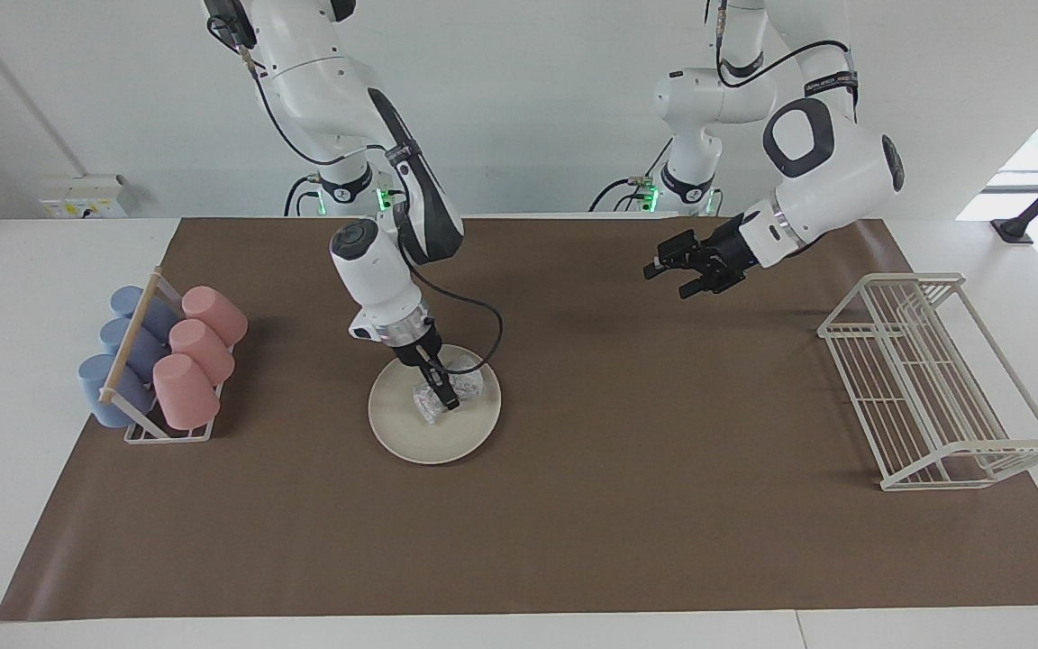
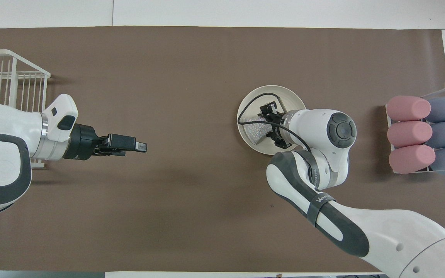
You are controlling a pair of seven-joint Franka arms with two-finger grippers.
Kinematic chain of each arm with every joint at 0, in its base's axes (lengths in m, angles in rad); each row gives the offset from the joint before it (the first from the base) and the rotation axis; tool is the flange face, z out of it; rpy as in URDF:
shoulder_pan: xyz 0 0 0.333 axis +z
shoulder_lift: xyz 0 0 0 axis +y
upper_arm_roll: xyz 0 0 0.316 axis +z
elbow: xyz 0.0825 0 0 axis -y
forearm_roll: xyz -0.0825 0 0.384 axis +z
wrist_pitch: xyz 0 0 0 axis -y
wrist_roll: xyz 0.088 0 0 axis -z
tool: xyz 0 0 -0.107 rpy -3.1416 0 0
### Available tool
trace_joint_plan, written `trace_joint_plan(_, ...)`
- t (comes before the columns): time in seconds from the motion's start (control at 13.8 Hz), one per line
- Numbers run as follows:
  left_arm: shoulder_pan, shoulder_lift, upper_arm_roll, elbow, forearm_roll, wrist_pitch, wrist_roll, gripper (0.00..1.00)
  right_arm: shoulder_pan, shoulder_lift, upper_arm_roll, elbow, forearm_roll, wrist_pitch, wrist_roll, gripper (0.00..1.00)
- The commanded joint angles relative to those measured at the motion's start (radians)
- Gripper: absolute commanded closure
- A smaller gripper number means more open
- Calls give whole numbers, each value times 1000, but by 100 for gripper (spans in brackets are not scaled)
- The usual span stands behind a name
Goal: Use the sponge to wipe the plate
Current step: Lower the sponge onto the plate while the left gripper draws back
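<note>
The cream-white plate [image 1: 420, 443] lies on the brown mat, toward the right arm's end of the table; it also shows in the overhead view [image 2: 284, 93]. The silvery mesh sponge [image 1: 431, 406] rests on the plate's surface, seen from above in the overhead view [image 2: 254, 130]. My right gripper [image 1: 447, 398] points down, opening just over the sponge on the plate; its wrist hides part of the plate in the overhead view [image 2: 268, 122]. My left gripper [image 1: 666, 280] waits open and empty in the air over the bare mat, as in the overhead view [image 2: 142, 147].
A white wire dish rack [image 1: 933, 379] stands at the left arm's end of the mat. A holder with pink and blue cups [image 1: 163, 356] lying on their sides stands at the right arm's end, beside the plate. A black cable loops from the right wrist over the plate.
</note>
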Motion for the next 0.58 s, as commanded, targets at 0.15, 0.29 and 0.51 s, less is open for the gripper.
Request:
trace_joint_plan(0.15,15,-8,-7,-1,22,24,-17,0,-1,28,5,-6,17,29,-21,59)
trace_joint_plan(0.29,17,-6,-7,1,22,38,-22,0,-1,36,6,-5,16,28,-29,100)
trace_joint_plan(0.51,18,-6,-7,6,22,38,-25,0,-11,38,3,0,17,28,-49,100)
